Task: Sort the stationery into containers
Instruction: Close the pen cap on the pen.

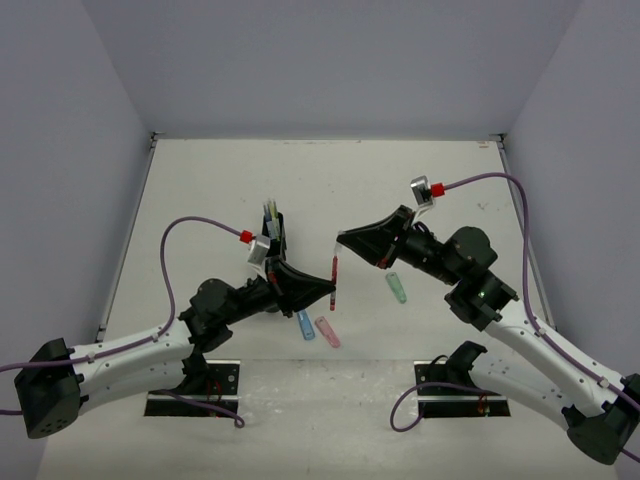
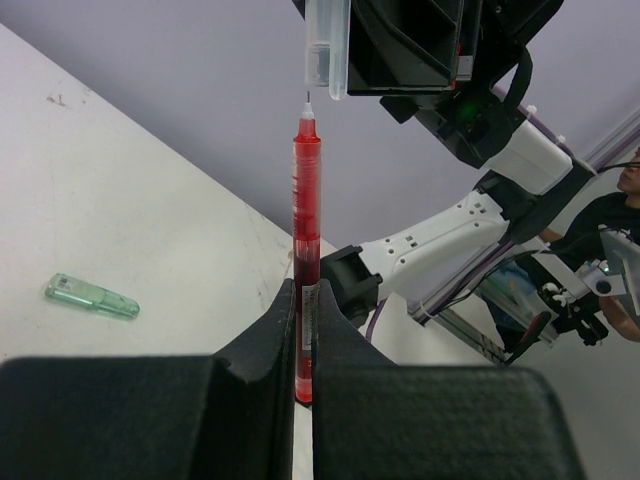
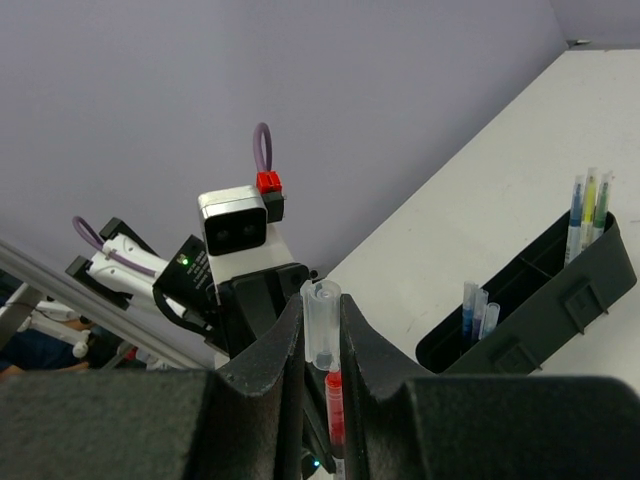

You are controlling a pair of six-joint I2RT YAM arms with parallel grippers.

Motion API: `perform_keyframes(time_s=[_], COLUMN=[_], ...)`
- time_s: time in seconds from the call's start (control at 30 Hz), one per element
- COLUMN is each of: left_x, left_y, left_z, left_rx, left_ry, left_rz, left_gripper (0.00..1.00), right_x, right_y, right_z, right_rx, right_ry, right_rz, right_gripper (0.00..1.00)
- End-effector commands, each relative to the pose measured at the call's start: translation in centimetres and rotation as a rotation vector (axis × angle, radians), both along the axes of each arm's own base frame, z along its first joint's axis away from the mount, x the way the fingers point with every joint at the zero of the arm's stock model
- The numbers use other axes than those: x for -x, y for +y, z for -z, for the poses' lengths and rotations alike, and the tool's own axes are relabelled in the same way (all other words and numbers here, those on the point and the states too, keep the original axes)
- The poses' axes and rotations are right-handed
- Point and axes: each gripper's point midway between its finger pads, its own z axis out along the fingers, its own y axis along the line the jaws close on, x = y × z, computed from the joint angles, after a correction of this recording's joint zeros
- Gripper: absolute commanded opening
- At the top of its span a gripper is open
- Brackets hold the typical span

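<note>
My left gripper [image 1: 326, 291] [image 2: 303, 300] is shut on the lower barrel of a red pen [image 1: 333, 270] [image 2: 306, 220], which it holds upright with the bare tip pointing up. Directly above that tip my right gripper [image 1: 343, 240] [image 3: 321, 322] is shut on a clear pen cap [image 2: 327, 48] [image 3: 321, 325]. The cap's mouth sits just off the tip of the red pen [image 3: 334, 410], with a small gap between them. The black organiser [image 1: 273, 236] [image 3: 545, 305] stands behind the left arm and holds blue pens [image 3: 478, 305] and yellow-green markers [image 3: 590, 200].
Three short chunky pieces lie loose on the table: a blue one [image 1: 306, 325] and a pink one [image 1: 327, 332] under the grippers, and a green one [image 1: 397, 288] [image 2: 92, 296] to the right, below the right wrist.
</note>
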Motion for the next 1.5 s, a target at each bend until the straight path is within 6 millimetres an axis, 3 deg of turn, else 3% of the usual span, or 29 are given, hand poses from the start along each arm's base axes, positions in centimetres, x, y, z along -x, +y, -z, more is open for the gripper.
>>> perform_keyframes(time_s=[0.0,0.27,0.57,1.03,1.27,1.47], left_x=[0.0,0.2,-0.4,-1.9,-1.8,-1.5], left_y=[-0.2,-0.3,-0.3,0.7,1.0,0.5], left_z=[-2.6,-3.1,-3.3,-5.8,-6.7,-6.3], left_rx=[0.048,0.052,0.030,0.017,0.031,0.022], left_ry=[-0.043,-0.057,-0.067,-0.116,-0.157,-0.162], left_rz=[0.005,0.014,-0.014,-0.124,-0.138,-0.105], left_gripper=[0.00,0.00,0.00,0.00,0.00,0.00], right_x=[0.6,0.0,1.0,1.7,2.6,2.9], right_y=[0.3,0.1,0.5,0.3,0.8,0.9], right_z=[-0.7,0.4,1.6,4.1,3.8,3.3], right_rx=[0.015,0.044,0.084,0.164,0.134,0.115], right_ry=[-0.041,-0.037,-0.062,-0.042,-0.004,-0.006], right_rz=[-0.037,-0.005,-0.068,-0.101,-0.164,-0.175], right_gripper=[0.00,0.00,0.05,0.07,0.35,0.37])
